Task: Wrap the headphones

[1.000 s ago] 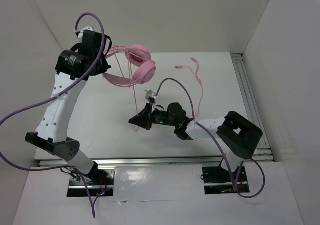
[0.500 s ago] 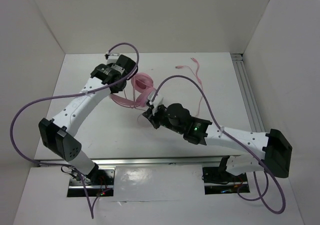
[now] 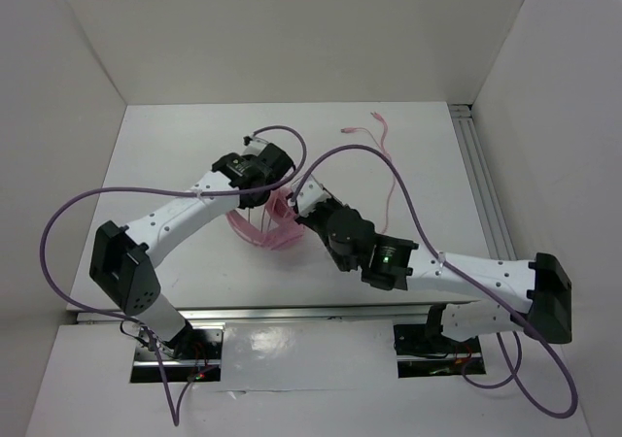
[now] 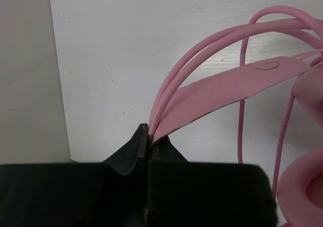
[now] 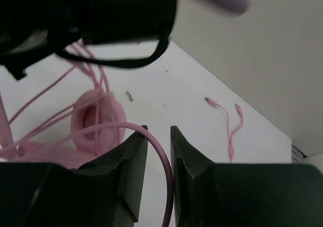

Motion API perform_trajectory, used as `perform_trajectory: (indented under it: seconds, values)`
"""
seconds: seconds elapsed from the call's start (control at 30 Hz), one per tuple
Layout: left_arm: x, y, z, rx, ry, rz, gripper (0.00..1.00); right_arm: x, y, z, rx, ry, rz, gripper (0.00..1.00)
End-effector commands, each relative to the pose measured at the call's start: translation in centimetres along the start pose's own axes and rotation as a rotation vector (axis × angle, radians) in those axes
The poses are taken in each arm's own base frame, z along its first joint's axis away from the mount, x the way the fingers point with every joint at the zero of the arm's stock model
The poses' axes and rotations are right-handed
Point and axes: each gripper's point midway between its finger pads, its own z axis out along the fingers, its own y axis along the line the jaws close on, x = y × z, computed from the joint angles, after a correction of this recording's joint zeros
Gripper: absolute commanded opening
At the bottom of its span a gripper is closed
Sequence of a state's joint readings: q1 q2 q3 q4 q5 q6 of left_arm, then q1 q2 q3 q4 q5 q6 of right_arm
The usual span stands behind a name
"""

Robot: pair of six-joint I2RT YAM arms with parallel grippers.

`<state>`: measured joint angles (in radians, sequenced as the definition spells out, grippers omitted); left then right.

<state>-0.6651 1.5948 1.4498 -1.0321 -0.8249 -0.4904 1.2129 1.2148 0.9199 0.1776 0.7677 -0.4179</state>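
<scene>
Your left tool [image 4: 150,131] pinches the thin band of the pink padded headphones [image 4: 217,93]. Your right tool [image 5: 158,131] sits slightly apart around their thin pink cord [image 5: 132,125].

Overhead camera looks down from behind the arms [image 3: 175,218]; both wrist cameras sit close, sharing the headphones [image 3: 264,227].

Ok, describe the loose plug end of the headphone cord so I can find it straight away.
Look along the far edge of the white table, a little right of centre. A thin pink cord ends there, forking into two short tails tipped with plugs. It lies flat and is far thinner than the purple cables looping off the arms.
</scene>
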Motion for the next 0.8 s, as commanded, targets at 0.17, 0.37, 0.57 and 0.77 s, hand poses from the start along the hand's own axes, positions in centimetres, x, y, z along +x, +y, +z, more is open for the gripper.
perform_trajectory:
  seconds: [0.17,0.37,0.57,0.77]
  values:
    - [-2.3,-0.4,-4.9,0.209,-0.146,-0.065,0.0,-3.9,-5.4,1.2,0.094,-0.18,0.236,0.25]
    - [-1.8,-1.8,-9.2,0.417,-0.214,-0.01,0.0,-1.3,-8.2,5.0,0.17,-0.15,0.293,0.21]
    - [-0.6,-2.8,-13.6,0.663,-0.264,0.085,0.0,0.5,-12.2,9.5,0.146,-0.138,0.367,0.21]
    - [-4.0,-0.5,-18.8,0.786,-0.408,0.033,0.0,0.5,-7.4,10.7,-0.23,-0.204,0.412,0.21]
